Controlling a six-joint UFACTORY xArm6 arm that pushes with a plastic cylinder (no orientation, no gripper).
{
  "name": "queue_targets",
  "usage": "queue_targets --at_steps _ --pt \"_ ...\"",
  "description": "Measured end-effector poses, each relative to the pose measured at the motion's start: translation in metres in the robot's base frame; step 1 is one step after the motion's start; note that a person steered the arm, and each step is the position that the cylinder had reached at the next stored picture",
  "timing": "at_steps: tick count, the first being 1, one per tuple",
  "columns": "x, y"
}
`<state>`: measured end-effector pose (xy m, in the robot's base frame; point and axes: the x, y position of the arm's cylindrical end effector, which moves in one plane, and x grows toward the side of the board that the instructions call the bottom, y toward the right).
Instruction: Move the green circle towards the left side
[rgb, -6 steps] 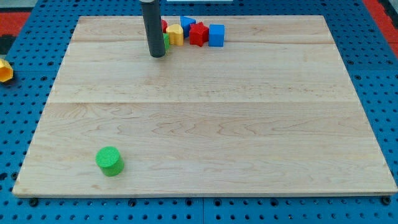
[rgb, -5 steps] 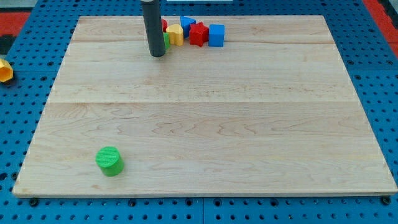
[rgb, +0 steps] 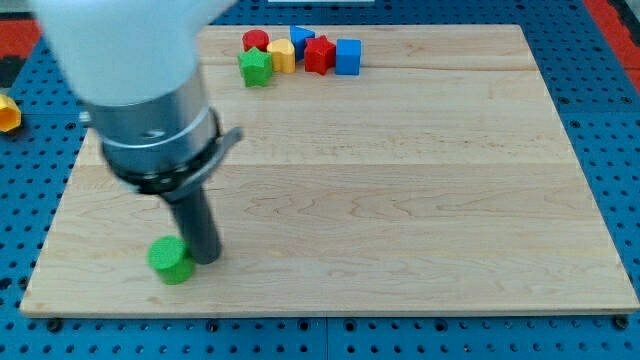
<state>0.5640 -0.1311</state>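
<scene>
The green circle (rgb: 170, 260) is a short green cylinder near the bottom left corner of the wooden board (rgb: 420, 200). My tip (rgb: 205, 258) stands on the board right against the circle's right side. The arm's large white and grey body fills the view's upper left above the rod and hides that part of the board.
A cluster of blocks sits at the board's top edge: a green star-like block (rgb: 256, 67), a red block (rgb: 255, 41), a yellow block (rgb: 281, 55), a blue block (rgb: 302, 39), a red block (rgb: 319, 54), a blue cube (rgb: 348, 56). A yellow block (rgb: 8, 112) lies off the board at the left.
My tip has moved from the top cluster down to the bottom left, beside the green circle. The circle has shifted slightly left. The green star block, hidden before, now shows.
</scene>
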Motion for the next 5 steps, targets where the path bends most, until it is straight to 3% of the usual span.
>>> queue_targets --at_steps 3,5 --pt "0.051 -0.033" --pt "0.029 -0.08"
